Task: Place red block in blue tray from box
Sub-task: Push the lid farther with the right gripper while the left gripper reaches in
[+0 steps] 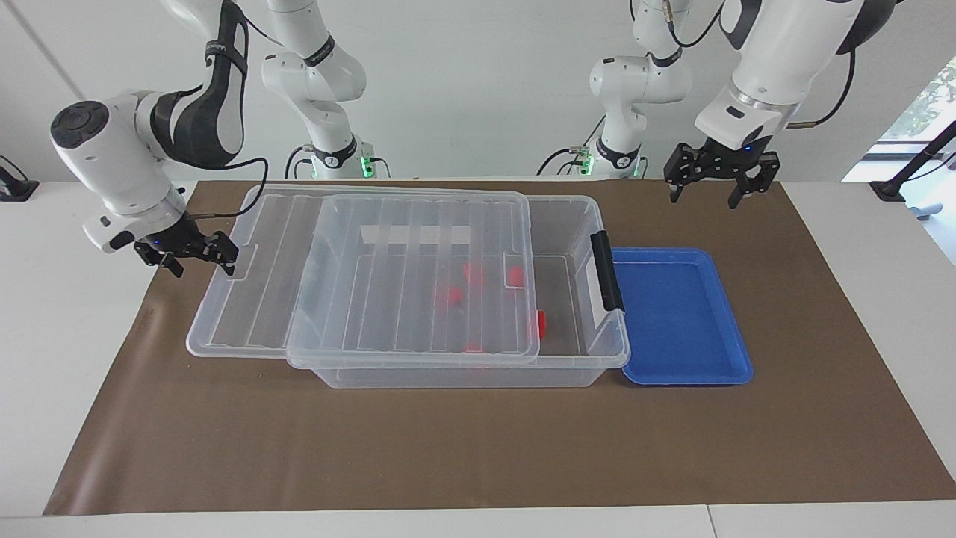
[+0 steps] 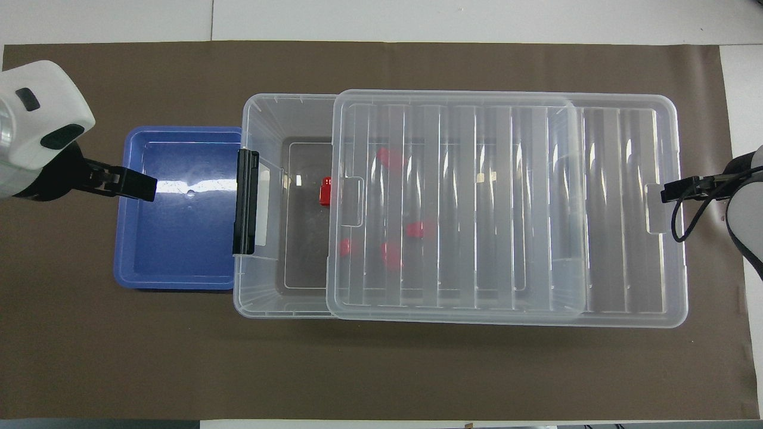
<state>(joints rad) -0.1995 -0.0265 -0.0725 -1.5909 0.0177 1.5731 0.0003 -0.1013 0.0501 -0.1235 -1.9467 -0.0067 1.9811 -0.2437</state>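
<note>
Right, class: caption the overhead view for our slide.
Clear lid slid partway off the box, one red block uncovered beside the blue tray.

Both views give you bright, even, diffuse light; nothing is dim. The shallow bright blue plastic tray carries a white glare band across its floor in the overhead view, so light falls from above. The ribbed clear plastic lid shows streaky reflections that wash out the small red blocks under it; the uncovered one reads sharp. Shadows on the brown paper-covered table are soft and stay close under the large clear plastic box. In the facing view you get blown-out daylight from a window at the edge. Focus holds throughout; no obvious edge distortion.
</note>
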